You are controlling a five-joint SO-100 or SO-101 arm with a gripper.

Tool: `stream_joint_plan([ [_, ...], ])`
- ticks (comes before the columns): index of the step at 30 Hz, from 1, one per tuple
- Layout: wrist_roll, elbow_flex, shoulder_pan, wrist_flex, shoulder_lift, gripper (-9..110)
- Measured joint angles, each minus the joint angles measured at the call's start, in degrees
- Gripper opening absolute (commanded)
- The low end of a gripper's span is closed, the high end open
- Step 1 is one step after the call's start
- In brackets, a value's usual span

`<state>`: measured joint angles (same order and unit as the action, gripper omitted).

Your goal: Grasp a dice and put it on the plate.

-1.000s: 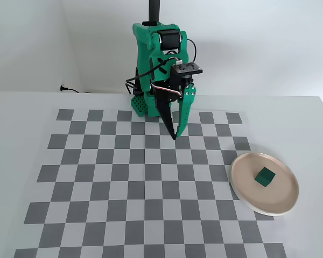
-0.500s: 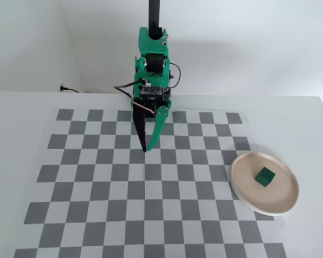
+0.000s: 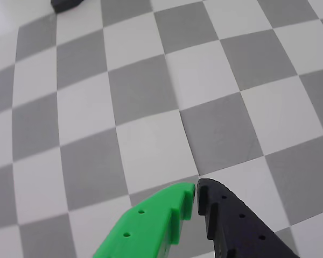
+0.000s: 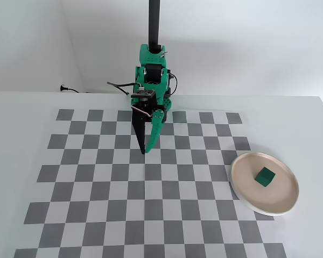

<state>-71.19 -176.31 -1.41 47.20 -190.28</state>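
Note:
In the fixed view the dark green dice [image 4: 265, 176] lies on the round beige-pink plate [image 4: 247, 189] at the right edge of the checkered mat. My gripper [image 4: 145, 150] hangs over the mat's upper middle, well left of the plate, pointing down. In the wrist view the gripper [image 3: 196, 189] enters from the bottom with a green finger [image 3: 151, 226] and a black finger [image 3: 231, 226]; the tips touch and nothing is between them. The dice and plate are out of the wrist view.
The grey-and-white checkered mat [image 4: 97, 188] covers the white table. A black post and the arm's base [image 4: 153, 64] stand at the back. A dark object [image 3: 64, 4] shows at the wrist view's top left. A black cable [image 4: 70, 90] lies at the back left.

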Motion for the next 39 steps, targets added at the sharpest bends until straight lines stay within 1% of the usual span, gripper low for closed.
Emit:
stream_joint_plan([
  [2, 8.88, -1.58, 1.05, -2.64, 0.00, -4],
  [9, 35.24, -1.85, 1.14, -2.46, 0.00, -4],
  [12, 49.75, -1.85, -0.70, -3.52, 0.00, -4],
  [15, 62.67, -1.85, -2.37, -1.85, 0.00, -4],
  [17, 68.03, -1.85, -2.11, 0.88, 0.00, -4],
  [21, 71.98, -1.85, -2.02, 5.45, 0.00, -4],
  [25, 72.42, -1.85, -1.49, 5.98, 0.00, -4],
  [28, 72.42, -1.85, -1.14, 5.98, 0.00, 5],
  [30, 72.42, -1.85, -1.14, 5.98, 0.00, 6],
  [36, 72.42, -1.85, -1.14, 5.98, 0.00, -4],
  [39, 72.42, -1.85, -1.14, 5.98, 0.00, -4],
])
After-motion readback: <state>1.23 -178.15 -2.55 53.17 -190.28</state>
